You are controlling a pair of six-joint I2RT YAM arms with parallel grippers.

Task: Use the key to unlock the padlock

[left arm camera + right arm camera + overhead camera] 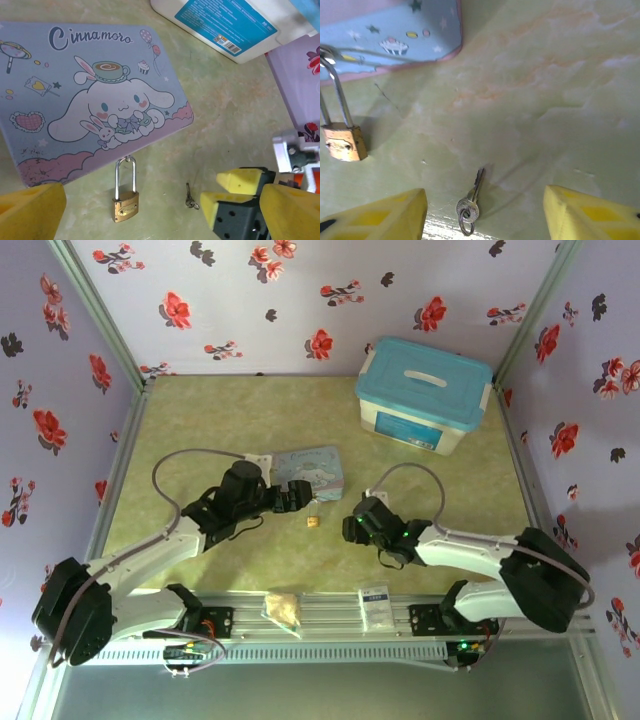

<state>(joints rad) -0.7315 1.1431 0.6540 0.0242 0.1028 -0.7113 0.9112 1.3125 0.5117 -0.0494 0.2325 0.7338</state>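
Key [471, 198] within spread right hand [484, 212]

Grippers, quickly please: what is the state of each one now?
Left gripper: open, holding nothing.
Right gripper: open, empty; the key lies between its fingers, not gripped.

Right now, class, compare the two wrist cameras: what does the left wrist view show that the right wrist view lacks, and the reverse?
Left wrist view: most of the Cinnamoroll tin's lid, a white box with a blue label, and the right arm's yellow jaws beside the key. Right wrist view: a close look at the key's small ring, between its own open jaws. Shared: the brass padlock, the key, the tin's corner and the green table.
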